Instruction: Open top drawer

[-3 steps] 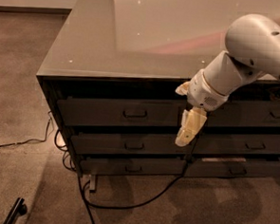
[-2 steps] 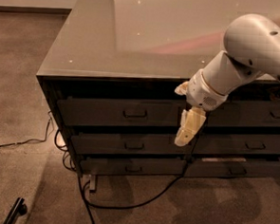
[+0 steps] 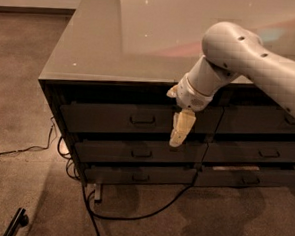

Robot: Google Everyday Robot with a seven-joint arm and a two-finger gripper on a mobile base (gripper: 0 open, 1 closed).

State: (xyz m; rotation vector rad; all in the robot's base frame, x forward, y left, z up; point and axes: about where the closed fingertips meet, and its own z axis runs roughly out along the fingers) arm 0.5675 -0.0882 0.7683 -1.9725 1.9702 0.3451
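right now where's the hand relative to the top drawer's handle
In the camera view the hand hangs at the right end of the top drawer, right of its loop handle and apart from it, just above the second drawer.
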